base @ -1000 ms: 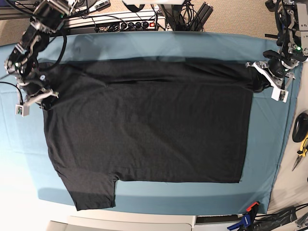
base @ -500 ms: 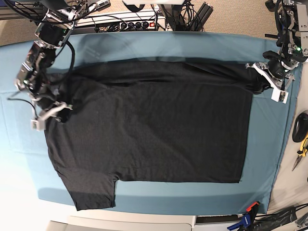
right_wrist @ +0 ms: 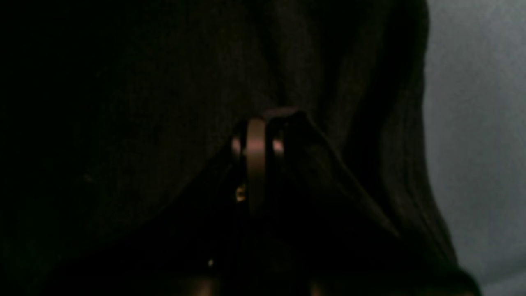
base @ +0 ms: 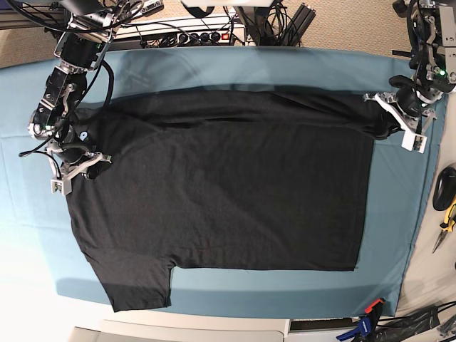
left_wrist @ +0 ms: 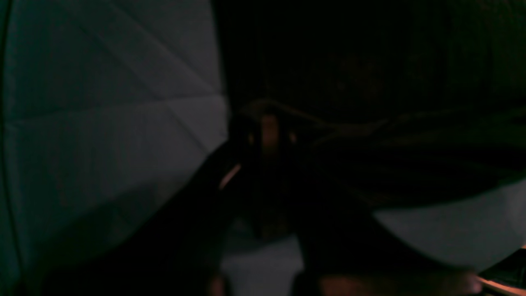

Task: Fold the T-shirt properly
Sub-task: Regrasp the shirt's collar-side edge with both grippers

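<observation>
Black T-shirt (base: 221, 192) lay spread on the teal sheet (base: 214, 64). Our left fingers (base: 399, 117) and right fingers (base: 75, 167) were clamped on its far corners; we judged both should now open and let go.

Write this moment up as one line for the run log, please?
step: folding T-shirt | left gripper: shut on T-shirt | right gripper: shut on T-shirt | shirt: flat on teal sheet

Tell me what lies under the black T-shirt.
A teal cloth sheet lies under the T-shirt, showing on all sides except below the sleeve at the lower left, which hangs past the cloth's edge. Whatever is beneath the shirt's middle is covered.
</observation>
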### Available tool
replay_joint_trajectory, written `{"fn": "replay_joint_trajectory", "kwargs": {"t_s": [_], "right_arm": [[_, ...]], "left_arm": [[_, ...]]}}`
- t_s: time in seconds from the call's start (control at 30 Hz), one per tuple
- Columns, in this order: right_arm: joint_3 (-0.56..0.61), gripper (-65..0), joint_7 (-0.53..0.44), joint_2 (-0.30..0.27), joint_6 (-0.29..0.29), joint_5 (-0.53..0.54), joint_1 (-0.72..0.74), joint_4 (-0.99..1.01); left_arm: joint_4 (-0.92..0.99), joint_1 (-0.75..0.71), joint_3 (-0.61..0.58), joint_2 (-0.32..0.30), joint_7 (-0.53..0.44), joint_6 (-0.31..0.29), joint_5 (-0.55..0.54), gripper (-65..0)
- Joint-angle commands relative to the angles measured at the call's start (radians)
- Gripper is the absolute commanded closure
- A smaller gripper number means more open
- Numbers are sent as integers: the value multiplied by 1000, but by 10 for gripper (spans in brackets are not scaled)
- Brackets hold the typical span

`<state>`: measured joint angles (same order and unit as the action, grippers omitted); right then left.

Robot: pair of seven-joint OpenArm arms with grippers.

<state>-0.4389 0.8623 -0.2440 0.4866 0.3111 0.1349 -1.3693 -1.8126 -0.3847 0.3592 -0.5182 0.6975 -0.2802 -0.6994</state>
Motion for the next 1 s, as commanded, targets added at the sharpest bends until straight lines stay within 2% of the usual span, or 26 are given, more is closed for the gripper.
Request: {"fn": "replay_joint_trajectory", "kwargs": {"t_s": [0.0, 0.03, 0.07, 0.13, 0.17, 0.2, 0.23, 0.37, 0.47, 0.6, 0.8, 0.97], "right_arm": [[-2, 0, -25, -16, -2, 0, 21, -15], [-2, 0, -25, -16, -2, -9, 21, -15], [-2, 0, -25, -16, -1, -23, 21, -15], [-2, -152, -24, -16, -1, -50, 20, -15], [-2, -231, -25, -17, -1, -65, 20, -16], [-4, -282, -25, -18, -1, -80, 20, -16], [-9, -293, -25, -20, -1, -90, 21, -16], [-85, -293, -14, -22, -3, -74, 21, -32], [-191, -293, 103, -22, -3, 55, 20, -64], [-385, -293, 288, -22, 0, 314, 16, -97], [-586, -293, 326, -22, 3, 460, -115, -96], [-625, -293, 335, -22, 18, 544, -212, -96]], "left_arm": [[-13, 5, 8, -17, -25, -2, -6, 0], [-13, 5, 8, -17, -24, -2, -6, -34], [-13, 5, 8, -17, -24, -2, -6, -109], [-13, 5, 8, -17, -24, -5, -2, -249], [-13, 5, 8, -17, -25, -4, 10, -286], [-13, 5, 8, -17, -25, -3, 21, -294], [-13, 5, 8, -17, -25, 4, 27, -294], [-13, 5, 8, -17, -21, 47, 43, -294], [-13, 5, 8, -17, 4, 48, 42, -294], [-13, 2, 10, -17, 46, 46, 15, -294], [-14, -43, 11, -23, 66, 32, -16, -294], [-14, -56, 10, -23, 69, 18, -31, -294]]}}
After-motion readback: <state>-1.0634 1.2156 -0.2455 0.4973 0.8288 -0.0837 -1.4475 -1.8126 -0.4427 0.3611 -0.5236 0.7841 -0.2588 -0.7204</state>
